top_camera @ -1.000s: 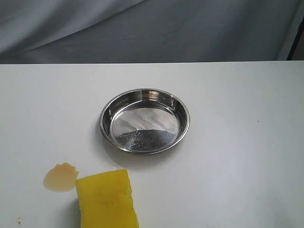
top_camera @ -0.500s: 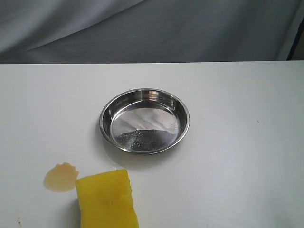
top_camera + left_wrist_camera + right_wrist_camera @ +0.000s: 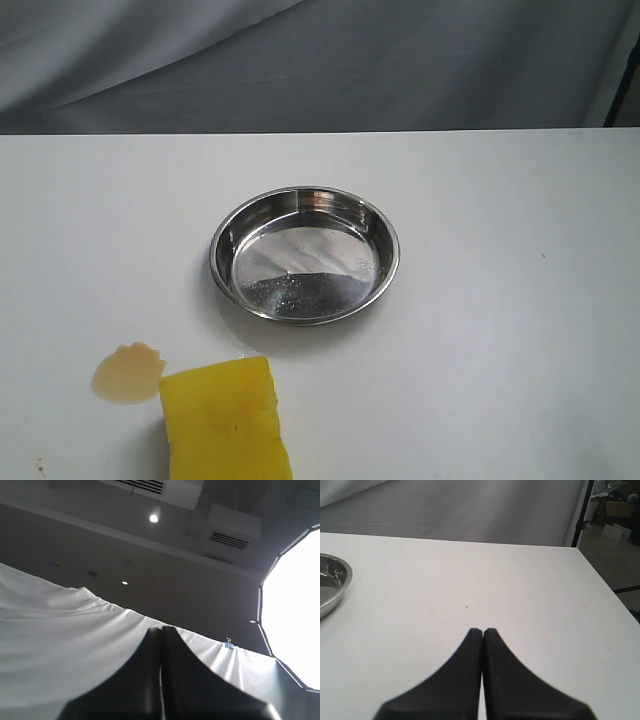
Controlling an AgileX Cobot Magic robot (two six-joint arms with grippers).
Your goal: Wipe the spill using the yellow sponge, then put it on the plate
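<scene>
On the white table, the yellow sponge (image 3: 226,422) lies at the near left edge, partly cut off by the frame. Just to its left sits the spill (image 3: 127,372), a small tan blot touching the sponge's corner. The plate (image 3: 304,254), a shiny steel dish, stands empty in the middle; its rim (image 3: 341,587) also shows in the right wrist view. Neither arm appears in the exterior view. My left gripper (image 3: 161,630) is shut and points up at a white drape and ceiling. My right gripper (image 3: 482,630) is shut, hovering over bare table to the right of the plate.
A grey backdrop cloth (image 3: 320,60) hangs behind the table's far edge. The table's right edge (image 3: 600,580) drops to the floor, with a black stand (image 3: 582,515) and boxes beyond. A bright softbox (image 3: 295,615) glows beside the left wrist camera.
</scene>
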